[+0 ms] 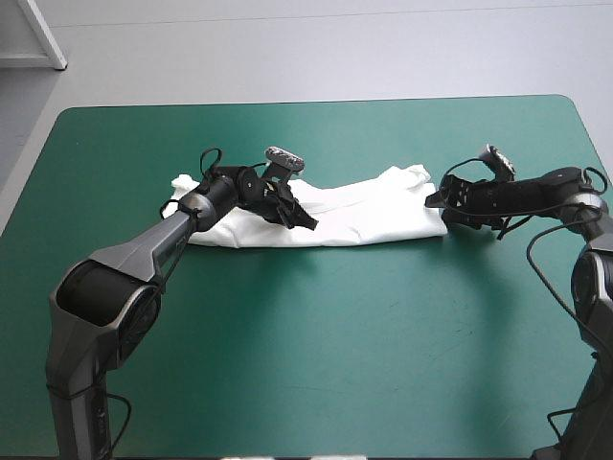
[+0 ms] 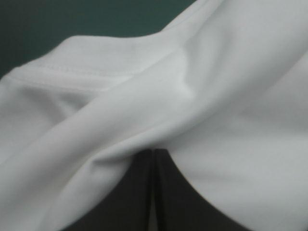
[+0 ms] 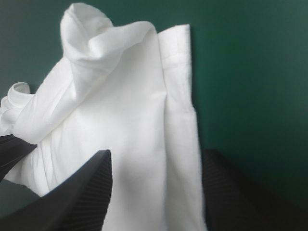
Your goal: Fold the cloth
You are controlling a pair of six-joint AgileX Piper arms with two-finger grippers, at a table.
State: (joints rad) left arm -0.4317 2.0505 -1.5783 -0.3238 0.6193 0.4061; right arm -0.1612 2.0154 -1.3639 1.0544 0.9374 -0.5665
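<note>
The left arm (image 1: 115, 278) is built of smooth grey metallic shells, broad and rounded at the dark elbow joint and tapering toward a black wrist of angular parts. The right arm (image 1: 594, 278) has the same grey casing and a black forearm. The right jaws are broad, black, curved fins (image 3: 72, 197), finely ribbed across their faces.

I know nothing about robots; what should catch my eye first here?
A white T-shirt lies in a long band across the teal-green table. The left gripper is shut and empty over it near its middle; the right gripper stands open at its right end.
</note>
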